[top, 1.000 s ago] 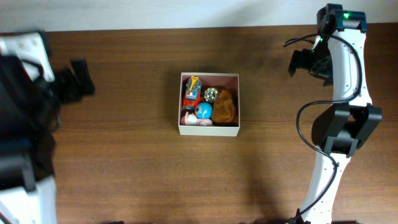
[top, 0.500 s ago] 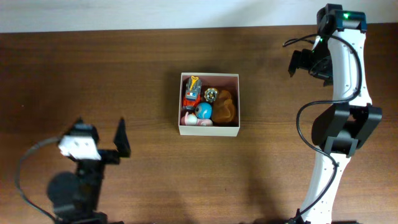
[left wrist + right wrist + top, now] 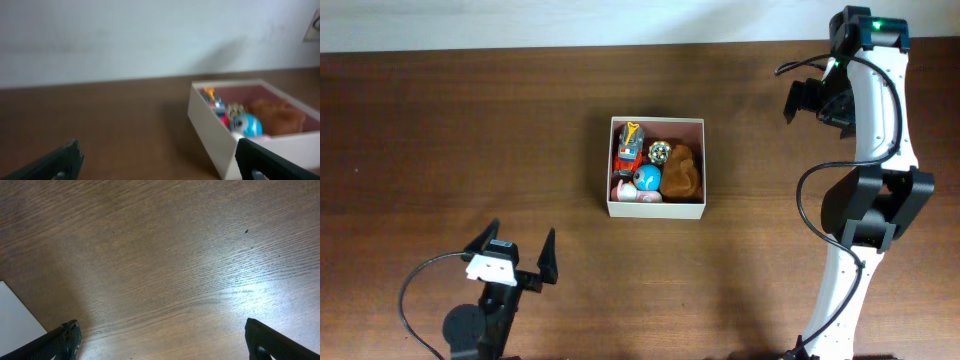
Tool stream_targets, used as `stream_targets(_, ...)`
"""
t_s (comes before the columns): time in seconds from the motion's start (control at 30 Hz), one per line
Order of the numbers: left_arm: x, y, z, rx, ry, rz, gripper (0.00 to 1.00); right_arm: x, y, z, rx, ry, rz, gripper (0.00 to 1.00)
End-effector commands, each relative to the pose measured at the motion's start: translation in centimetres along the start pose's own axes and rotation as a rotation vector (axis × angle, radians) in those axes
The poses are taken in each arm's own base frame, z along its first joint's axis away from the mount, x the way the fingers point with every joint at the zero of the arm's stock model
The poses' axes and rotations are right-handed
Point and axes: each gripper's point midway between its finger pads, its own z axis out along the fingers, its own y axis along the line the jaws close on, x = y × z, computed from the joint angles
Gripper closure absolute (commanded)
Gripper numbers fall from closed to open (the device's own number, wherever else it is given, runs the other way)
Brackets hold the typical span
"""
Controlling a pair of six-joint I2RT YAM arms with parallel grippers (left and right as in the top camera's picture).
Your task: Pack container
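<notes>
Container centre frame, toys inside. Left gripper lower left, spread wide, empty, much lower and clearly nearer; container up-right of it. Right gripper upper right, spread, empty.

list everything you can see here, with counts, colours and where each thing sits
table: 1, dark brown wood, fills the overhead view
container: 1, cream walls and pinkish-brown inside, centre of the table
toy vehicle: 1, red and orange, far left corner of the container
speckled ball: 1, dark with pale spots, just right of the toy vehicle
blue ball: 1, blue, middle of the container
plush toy: 1, brown, right side of the container
pink toy: 1, pink and white, near left corner of the container
left gripper: 1, black, open and empty, near left of the container
right gripper: 1, black, open and empty, far right over bare table
</notes>
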Motion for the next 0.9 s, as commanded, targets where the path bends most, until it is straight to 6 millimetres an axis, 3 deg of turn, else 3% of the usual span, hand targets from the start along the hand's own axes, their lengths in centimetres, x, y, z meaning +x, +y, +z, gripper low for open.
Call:
stream_targets(0.0, 0.91, 0.64, -0.25, -0.047, 0.025, 0.005, 0.01, 0.0, -0.11, 0.23, 0.013, 0.003, 0.01, 0.01)
stream_targets(0.87, 0.17, -0.05, -0.49, -0.025, -0.01, 0.017, 0.01, -0.01, -0.11, 0.22, 0.013, 0.002, 0.01, 0.01)
